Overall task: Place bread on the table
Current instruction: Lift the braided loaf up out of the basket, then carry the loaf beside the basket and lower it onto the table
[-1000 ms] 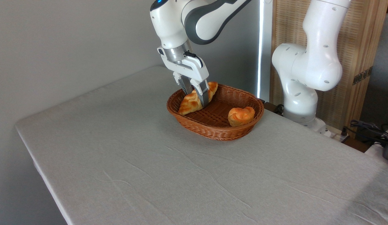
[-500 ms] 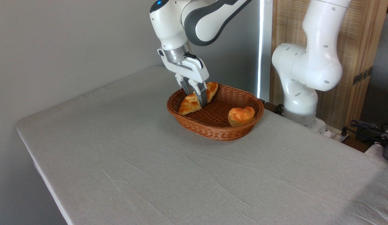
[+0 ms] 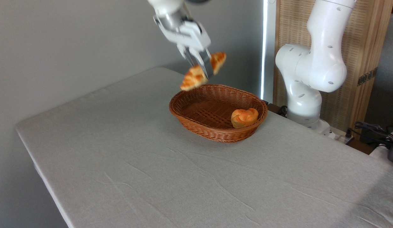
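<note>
One blurred bread (image 3: 193,77) clamped in tool (image 3: 203,67), arm cropped above basket (image 3: 215,128)

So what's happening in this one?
The arm's pincer is shut on the braided bread, holding it in the air above the wicker basket. A small round bun sits in the basket. The bread hasn't reached the table yet.
</note>
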